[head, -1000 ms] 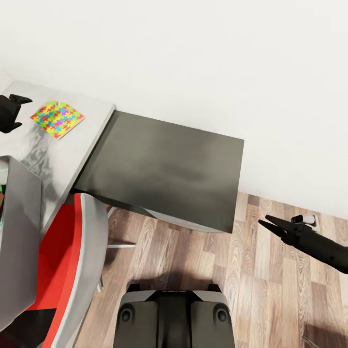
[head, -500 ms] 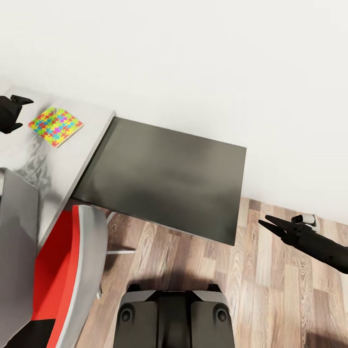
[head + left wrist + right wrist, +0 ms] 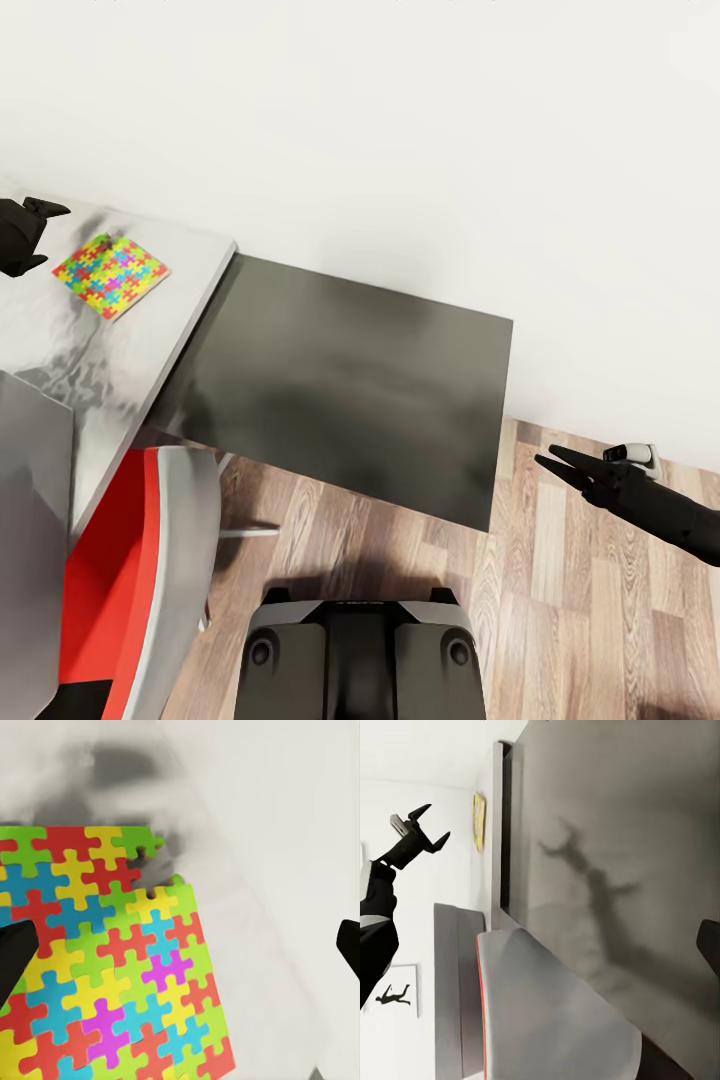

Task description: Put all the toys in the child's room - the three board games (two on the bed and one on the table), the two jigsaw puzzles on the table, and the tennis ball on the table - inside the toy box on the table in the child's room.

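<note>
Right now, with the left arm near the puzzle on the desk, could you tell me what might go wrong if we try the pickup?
1. The puzzle is thin and lies flat on the desk, so the open left end effector may slide over it or push it along.
2. It sits fairly close to the desk's edge beside the lower dark cabinet; a nudge could drop it there.
3. The red chair stands close to the desk and could block the base from moving closer.

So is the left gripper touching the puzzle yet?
Apart. In the head view the left gripper is open, with bare table showing between its tips and the puzzle.
</note>
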### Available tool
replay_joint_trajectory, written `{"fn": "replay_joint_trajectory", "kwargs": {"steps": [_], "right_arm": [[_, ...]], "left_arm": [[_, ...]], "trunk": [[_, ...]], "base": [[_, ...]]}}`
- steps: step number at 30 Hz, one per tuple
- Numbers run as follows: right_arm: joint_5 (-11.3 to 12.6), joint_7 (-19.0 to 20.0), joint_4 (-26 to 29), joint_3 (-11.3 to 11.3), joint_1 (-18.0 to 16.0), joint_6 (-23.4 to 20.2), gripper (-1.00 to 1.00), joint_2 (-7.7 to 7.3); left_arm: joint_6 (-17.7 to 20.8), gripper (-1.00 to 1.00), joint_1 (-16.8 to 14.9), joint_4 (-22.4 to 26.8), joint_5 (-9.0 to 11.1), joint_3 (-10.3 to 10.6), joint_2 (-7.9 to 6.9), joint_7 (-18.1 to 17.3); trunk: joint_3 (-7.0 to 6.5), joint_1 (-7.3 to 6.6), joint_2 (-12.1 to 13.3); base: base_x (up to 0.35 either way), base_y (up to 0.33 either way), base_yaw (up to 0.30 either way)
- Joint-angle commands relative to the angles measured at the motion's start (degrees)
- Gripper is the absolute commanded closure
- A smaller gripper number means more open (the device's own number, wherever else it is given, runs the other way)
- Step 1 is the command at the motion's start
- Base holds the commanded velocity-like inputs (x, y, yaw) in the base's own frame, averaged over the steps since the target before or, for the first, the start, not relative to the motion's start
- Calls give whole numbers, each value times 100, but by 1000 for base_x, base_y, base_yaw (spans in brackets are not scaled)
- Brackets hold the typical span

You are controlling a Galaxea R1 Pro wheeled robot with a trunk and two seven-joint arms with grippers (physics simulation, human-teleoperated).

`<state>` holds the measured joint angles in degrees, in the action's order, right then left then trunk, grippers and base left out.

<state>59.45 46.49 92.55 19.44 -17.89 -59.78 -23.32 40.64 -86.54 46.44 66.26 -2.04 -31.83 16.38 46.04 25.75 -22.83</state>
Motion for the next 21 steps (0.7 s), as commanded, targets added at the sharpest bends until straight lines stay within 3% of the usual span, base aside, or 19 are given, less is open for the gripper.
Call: {"fn": "replay_joint_trajectory", "kwargs": {"steps": [1, 15, 21], "right_arm": [[-21, 29, 0, 5, -3, -22, -100, -2], [-21, 29, 0, 12, -3, -22, -100, -5], [-21, 31, 0, 15, -3, -22, -100, -6]], "left_arm": [[18, -100, -3, 5, 59, -5, -1, 53], [15, -100, 20, 6, 53, -11, -6, 54], [11, -100, 33, 6, 49, -10, -7, 58]], "trunk": [[6, 4, -9], [6, 4, -9], [6, 4, -9]], "base": [[28, 0, 0], [11, 5, 0], [15, 122, 0]]}}
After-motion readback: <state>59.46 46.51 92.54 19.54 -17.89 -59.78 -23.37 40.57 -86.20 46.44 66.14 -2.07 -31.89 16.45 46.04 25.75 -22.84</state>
